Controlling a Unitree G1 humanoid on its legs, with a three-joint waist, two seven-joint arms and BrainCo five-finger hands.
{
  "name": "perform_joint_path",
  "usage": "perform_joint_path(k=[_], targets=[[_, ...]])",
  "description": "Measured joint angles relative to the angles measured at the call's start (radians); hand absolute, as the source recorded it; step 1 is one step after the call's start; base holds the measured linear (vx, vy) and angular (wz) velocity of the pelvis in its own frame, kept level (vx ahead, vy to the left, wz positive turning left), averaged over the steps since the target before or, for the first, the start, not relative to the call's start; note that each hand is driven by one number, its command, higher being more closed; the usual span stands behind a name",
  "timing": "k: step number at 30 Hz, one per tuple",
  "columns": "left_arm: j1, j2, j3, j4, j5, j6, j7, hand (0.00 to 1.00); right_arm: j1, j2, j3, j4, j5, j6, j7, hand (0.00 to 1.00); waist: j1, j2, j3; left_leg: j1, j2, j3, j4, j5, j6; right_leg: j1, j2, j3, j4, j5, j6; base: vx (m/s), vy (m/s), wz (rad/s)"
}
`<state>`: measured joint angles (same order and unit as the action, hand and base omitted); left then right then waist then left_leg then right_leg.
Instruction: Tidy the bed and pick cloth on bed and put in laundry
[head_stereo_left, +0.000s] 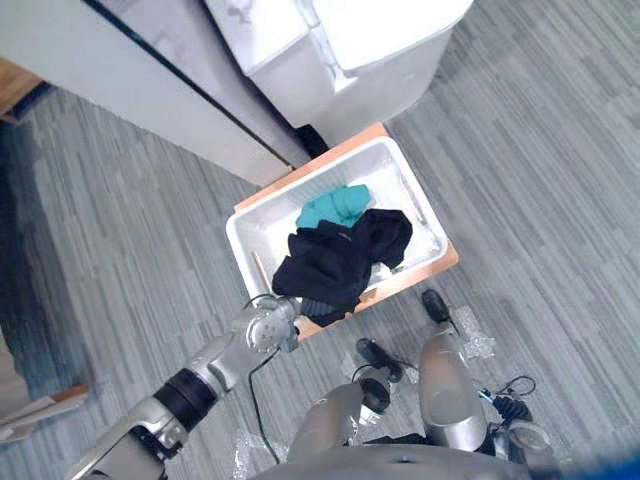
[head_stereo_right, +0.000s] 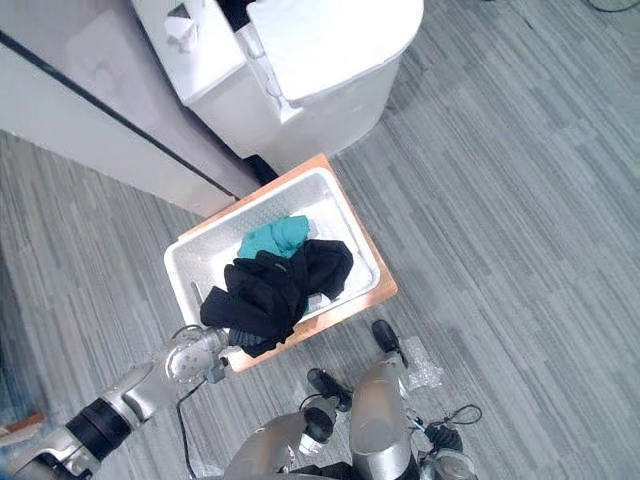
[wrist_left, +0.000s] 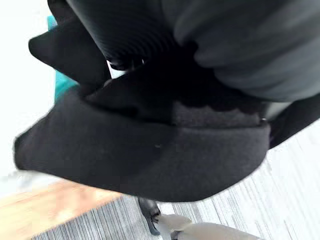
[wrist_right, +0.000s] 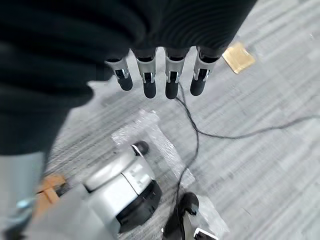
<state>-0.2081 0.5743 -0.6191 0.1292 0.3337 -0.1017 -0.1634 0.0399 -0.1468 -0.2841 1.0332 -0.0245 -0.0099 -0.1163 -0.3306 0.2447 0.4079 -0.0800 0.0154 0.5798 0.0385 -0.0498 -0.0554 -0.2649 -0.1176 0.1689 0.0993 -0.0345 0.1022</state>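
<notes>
Black cloth (head_stereo_left: 330, 265): judged soft, light, limp; heaped in the white laundry bin (head_stereo_left: 262, 222), spilling over its near rim; best gathered at its bunched middle; left robot hand (wrist_left: 132, 30) hidden by it, grip cannot be told; right robot hand (wrist_right: 172, 80) slack, empty.

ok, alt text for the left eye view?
A white bin on a wooden board holds a teal cloth and a black cloth draped over its near rim. The left hand meets the bin's near corner at the black cloth's edge.

The laundry tub (head_stereo_left: 400, 185) sits on a board (head_stereo_left: 420, 273) before the furniture (head_stereo_left: 370, 60); a larger cloth (head_stereo_left: 335, 265) overhangs its near edge, a smaller cloth (head_stereo_left: 335, 207) behind, probably touching.
</notes>
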Motion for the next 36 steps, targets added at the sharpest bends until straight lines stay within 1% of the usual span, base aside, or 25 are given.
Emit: perform_joint_path(k=[1,3,5,7,8,10,11,12,13,14,17,18,19,21,22,23,25,27,28,29,33,36], targets=[[0.0,-0.006,0.011,0.0,0.002,0.0,0.011,0.0,-0.004,-0.001,0.0,0.007,0.0,-0.005,0.001,0.0,-0.006,0.002,0.0,-0.007,0.001,-0.018,0.0,0.0,0.0,0.0,0.0,-0.001,-0.013,0.009,0.0,-0.07,-0.045,0.01],[0.0,-0.031,0.05,0.002,0.011,0.006,0.032,0.0,-0.004,-0.001,0.0,0.01,0.0,-0.008,0.0,0.0,-0.007,0.003,0.0,-0.012,0.001,-0.043,-0.002,0.0,0.0,0.001,0.001,-0.002,-0.027,0.02,0.004,-0.08,-0.053,0.03],[-0.002,-0.067,0.109,0.005,0.019,0.019,0.083,0.0,-0.004,-0.002,0.0,0.012,0.001,-0.009,0.0,0.0,-0.006,0.004,0.001,-0.012,0.002,-0.069,-0.004,0.0,0.0,0.004,0.002,-0.008,-0.034,0.032,0.004,-0.11,-0.064,0.06],[-0.007,-0.077,0.139,0.013,0.04,0.025,0.103,0.0,-0.004,-0.002,0.0,0.012,0.001,-0.009,0.0,0.0,-0.005,0.004,0.001,-0.012,0.002,-0.081,-0.01,0.0,0.0,0.004,0.004,-0.012,-0.036,0.038,0.004,-0.09,-0.048,0.06],[-0.008,-0.084,0.172,0.028,0.054,0.032,0.124,0.0,-0.004,-0.002,0.0,0.012,0.001,-0.009,-0.001,0.0,-0.006,0.006,0.0,-0.009,0.003,-0.1,-0.026,0.0,0.0,0.005,0.008,-0.019,-0.046,0.048,0.005,-0.11,-0.057,0.08],[-0.016,-0.1,0.235,0.138,0.077,0.027,0.158,0.0,-0.003,-0.003,0.0,0.012,0.001,-0.008,-0.002,0.0,-0.006,0.01,-0.001,-0.007,0.004,-0.116,-0.055,0.002,0.004,0.009,0.014,-0.028,-0.072,0.069,0.005,-0.12,-0.062,0.08],[-0.029,-0.112,0.276,0.274,0.122,0.037,0.188,0.0,0.0,-0.002,0.002,0.009,0.001,-0.007,-0.007,0.0,-0.004,0.01,0.0,-0.008,0.004,-0.117,-0.067,0.013,0.02,0.016,0.016,-0.033,-0.095,0.087,0.004,-0.09,-0.06,0.06],[-0.03,-0.118,0.29,0.327,0.151,0.053,0.211,0.0,0.003,-0.002,0.006,0.004,0.001,-0.006,-0.014,0.0,-0.003,0.01,0.0,-0.007,0.005,-0.116,-0.071,0.016,0.023,0.017,0.017,-0.034,-0.102,0.091,-0.001,-0.1,-0.077,0.04],[-0.036,-0.122,0.316,0.41,0.176,0.076,0.236,0.0,0.011,-0.003,0.019,-0.007,0.001,-0.006,-0.027,0.0,0.003,0.01,0.0,-0.009,0.008,-0.114,-0.074,0.015,0.021,0.019,0.019,-0.034,-0.112,0.098,-0.003,-0.06,-0.077,-0.03],[-0.037,-0.123,0.323,0.458,0.205,0.072,0.254,0.0,0.022,-0.003,0.022,-0.019,0.001,-0.006,-0.041,0.0,0.016,0.01,0.0,-0.008,0.01,-0.111,-0.075,0.017,0.018,0.023,0.02,-0.035,-0.123,0.104,0.001,-0.05,-0.079,-0.05],[-0.049,-0.131,0.35,0.537,0.209,0.077,0.278,0.0,0.033,-0.003,0.033,-0.035,0.001,-0.006,-0.062,0.0,0.03,0.009,-0.001,-0.008,0.018,-0.108,-0.081,0.025,0.01,0.027,0.025,-0.043,-0.133,0.108,0.002,-0.01,-0.075,0.0],[-0.052,-0.132,0.372,0.57,0.209,0.078,0.284,0.0,0.036,-0.002,0.041,-0.039,0.001,-0.007,-0.074,0.0,0.035,0.008,-0.001,-0.006,0.022,-0.106,-0.092,0.033,0.008,0.023,0.031,-0.045,-0.134,0.115,-0.006,0.03,-0.085,-0.04],[-0.057,-0.136,0.398,0.598,0.208,0.083,0.29,0.0,0.038,-0.002,0.044,-0.045,0.002,-0.007,-0.084,0.0,0.046,0.008,-0.002,-0.007,0.028,-0.103,-0.096,0.038,0.006,0.021,0.037,-0.046,-0.134,0.119,-0.004,0.04,-0.078,-0.05],[-0.063,-0.142,0.424,0.608,0.208,0.093,0.296,0.0,0.042,-0.001,0.051,-0.05,0.002,-0.006,-0.09,0.0,0.054,0.004,-0.005,-0.006,0.034,-0.102,-0.104,0.048,0.004,0.017,0.045,-0.05,-0.133,0.122,-0.008,0.06,-0.061,-0.04],[-0.063,-0.157,0.452,0.611,0.207,0.098,0.301,0.0,0.046,0.0,0.062,-0.056,0.002,-0.002,-0.103,0.0,0.072,-0.002,-0.012,-0.006,0.043,-0.099,-0.107,0.054,-0.001,0.015,0.053,-0.053,-0.133,0.123,-0.011,0.07,-0.05,-0.04],[-0.063,-0.168,0.459,0.612,0.207,0.098,0.303,0.0,0.046,0.0,0.062,-0.056,0.002,-0.001,-0.108,0.0,0.079,-0.004,-0.016,-0.007,0.046,-0.099,-0.107,0.054,-0.001,0.015,0.056,-0.056,-0.132,0.123,-0.011,0.08,-0.04,-0.02],[-0.062,-0.205,0.464,0.638,0.206,0.097,0.312,0.0,0.048,0.0,0.062,-0.056,0.003,0.002,-0.124,0.0,0.102,-0.011,-0.043,-0.006,0.057,-0.093,-0.107,0.058,-0.007,0.015,0.064,-0.068,-0.129,0.121,-0.014,0.08,-0.028,0.02],[-0.057,-0.221,0.465,0.644,0.205,0.097,0.323,0.0,0.047,0.002,0.072,-0.057,0.003,0.001,-0.125,0.0,0.11,-0.019,-0.061,-0.006,0.061,-0.088,-0.107,0.063,-0.015,0.017,0.065,-0.081,-0.123,0.119,-0.018,0.05,-0.023,0.1],[-0.056,-0.223,0.465,0.643,0.202,0.097,0.325,0.0,0.045,0.01,0.083,-0.065,0.003,0.001,-0.126,0.0,0.123,-0.024,-0.073,-0.005,0.062,-0.084,-0.107,0.063,-0.015,0.017,0.067,-0.083,-0.121,0.116,-0.023,0.02,-0.02,0.1],[-0.058,-0.223,0.465,0.642,0.201,0.097,0.325,0.0,0.043,0.016,0.085,-0.07,0.004,0.0,-0.129,0.0,0.128,-0.025,-0.078,-0.004,0.063,-0.082,-0.107,0.063,-0.015,0.018,0.067,-0.085,-0.12,0.115,-0.023,0.0,-0.016,0.08],[-0.103,-0.211,0.476,0.629,0.186,0.099,0.361,0.0,0.042,0.024,0.087,-0.074,0.005,-0.007,-0.144,0.0,0.135,-0.029,-0.098,0.006,0.062,-0.091,-0.106,0.064,-0.016,0.035,0.063,-0.1,-0.115,0.109,-0.032,-0.03,-0.013,0.12],[-0.184,-0.184,0.496,0.587,0.163,0.102,0.393,0.0,0.043,0.026,0.087,-0.074,0.005,-0.008,-0.152,0.0,0.151,-0.032,-0.1,0.004,0.063,-0.092,-0.107,0.065,-0.019,0.03,0.063,-0.103,-0.106,0.108,-0.033,-0.06,-0.03,0.04]])
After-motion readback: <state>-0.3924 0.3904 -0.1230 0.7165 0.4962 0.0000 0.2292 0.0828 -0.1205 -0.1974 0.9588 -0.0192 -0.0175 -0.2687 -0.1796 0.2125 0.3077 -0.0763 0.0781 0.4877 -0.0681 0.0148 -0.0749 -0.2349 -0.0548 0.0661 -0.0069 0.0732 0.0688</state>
